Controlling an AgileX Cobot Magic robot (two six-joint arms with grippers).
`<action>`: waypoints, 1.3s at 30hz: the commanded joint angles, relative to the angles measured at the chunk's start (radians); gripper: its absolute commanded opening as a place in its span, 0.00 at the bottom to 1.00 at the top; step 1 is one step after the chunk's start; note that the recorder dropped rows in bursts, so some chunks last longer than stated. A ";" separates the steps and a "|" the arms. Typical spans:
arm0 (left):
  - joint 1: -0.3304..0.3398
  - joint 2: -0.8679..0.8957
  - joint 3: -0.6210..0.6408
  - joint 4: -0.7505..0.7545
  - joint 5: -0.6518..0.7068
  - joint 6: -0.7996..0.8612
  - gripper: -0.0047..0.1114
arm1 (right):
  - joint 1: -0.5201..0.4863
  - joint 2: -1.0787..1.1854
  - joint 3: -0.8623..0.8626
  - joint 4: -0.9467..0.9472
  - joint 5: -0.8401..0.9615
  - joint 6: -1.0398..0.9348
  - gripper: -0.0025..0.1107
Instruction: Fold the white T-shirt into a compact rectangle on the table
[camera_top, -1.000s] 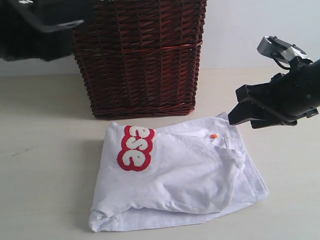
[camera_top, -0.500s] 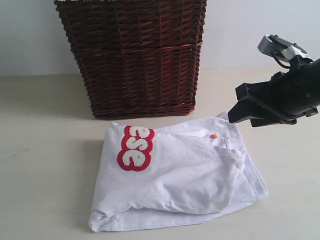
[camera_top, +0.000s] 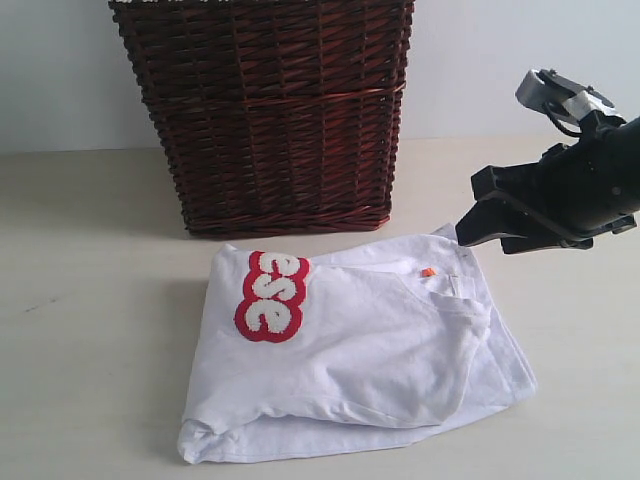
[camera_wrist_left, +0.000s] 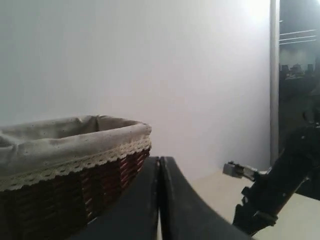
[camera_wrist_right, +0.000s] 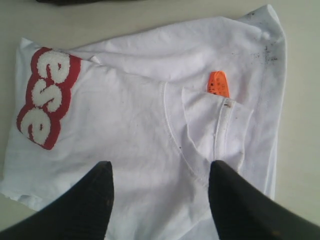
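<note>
The white T-shirt lies folded into a rough rectangle on the cream table, its red-outlined letters "ese" showing at the far-left corner. An orange tag peeks out by the collar. In the right wrist view the white T-shirt fills the picture, and my right gripper hangs open above it, clear of the cloth. In the exterior view my right gripper hovers off the shirt's far right corner. My left gripper is shut and empty, raised high beside the basket rim, out of the exterior view.
A tall dark red-brown wicker basket stands just behind the shirt; its cloth lining with lace trim shows in the left wrist view. Bare table lies to the left of the shirt and to its right under the right arm.
The left arm, seen at the top left a second ago, has risen out of the exterior view. The right gripper and the shirt have not moved.
</note>
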 joint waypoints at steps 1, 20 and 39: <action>0.075 -0.030 0.079 -0.264 0.000 0.255 0.04 | -0.004 -0.008 0.003 0.006 -0.007 -0.009 0.51; 0.518 -0.362 0.449 -0.413 -0.006 0.293 0.04 | -0.004 -0.008 0.003 0.006 -0.009 -0.007 0.51; 0.716 -0.499 0.573 -0.413 0.395 0.269 0.04 | -0.004 -0.008 0.003 0.005 -0.009 -0.008 0.51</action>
